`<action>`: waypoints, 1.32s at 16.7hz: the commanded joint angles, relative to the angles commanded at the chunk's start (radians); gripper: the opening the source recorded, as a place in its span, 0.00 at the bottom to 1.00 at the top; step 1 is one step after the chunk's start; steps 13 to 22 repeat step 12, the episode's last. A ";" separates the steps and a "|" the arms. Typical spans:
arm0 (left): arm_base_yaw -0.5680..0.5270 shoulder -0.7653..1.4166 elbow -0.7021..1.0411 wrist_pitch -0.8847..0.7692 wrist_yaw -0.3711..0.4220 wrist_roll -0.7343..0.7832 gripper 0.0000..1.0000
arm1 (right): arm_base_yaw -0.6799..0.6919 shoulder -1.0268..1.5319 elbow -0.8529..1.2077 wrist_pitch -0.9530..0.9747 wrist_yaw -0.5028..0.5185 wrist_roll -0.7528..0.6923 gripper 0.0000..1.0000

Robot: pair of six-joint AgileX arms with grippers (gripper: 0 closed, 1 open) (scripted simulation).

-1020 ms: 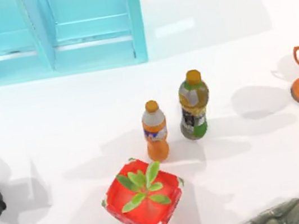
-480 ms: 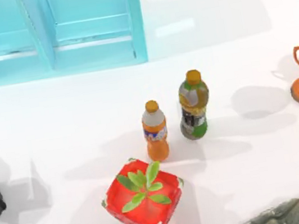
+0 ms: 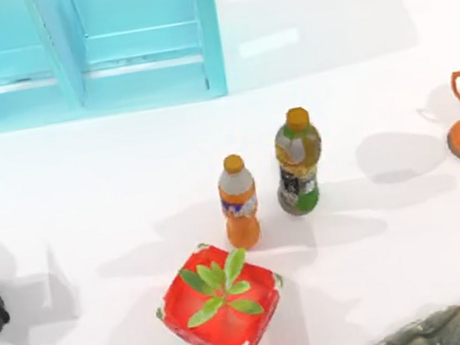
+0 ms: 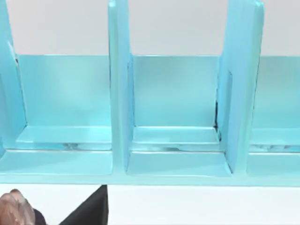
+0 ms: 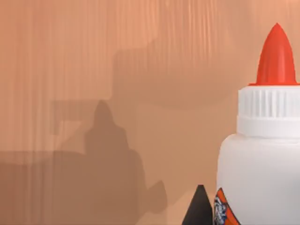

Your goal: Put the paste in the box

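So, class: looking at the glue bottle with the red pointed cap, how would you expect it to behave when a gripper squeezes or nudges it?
The paste has a smooth white plastic body, so it may be slippery and give a little under a squeeze. It is held in the right gripper and narrows to a pointed red cap, so a nudge up high could probably tilt it in the grip. It looks light, though its fill level cannot be seen.
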 joint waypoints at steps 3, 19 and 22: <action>0.000 0.000 0.000 0.000 0.000 0.000 1.00 | 0.000 0.000 0.000 0.000 0.000 0.000 0.75; 0.000 0.000 0.000 0.000 0.000 0.000 1.00 | 0.000 0.000 0.000 0.000 0.000 0.000 1.00; 0.000 0.000 0.000 0.000 0.000 0.000 1.00 | 0.000 0.000 0.000 0.000 0.000 0.000 1.00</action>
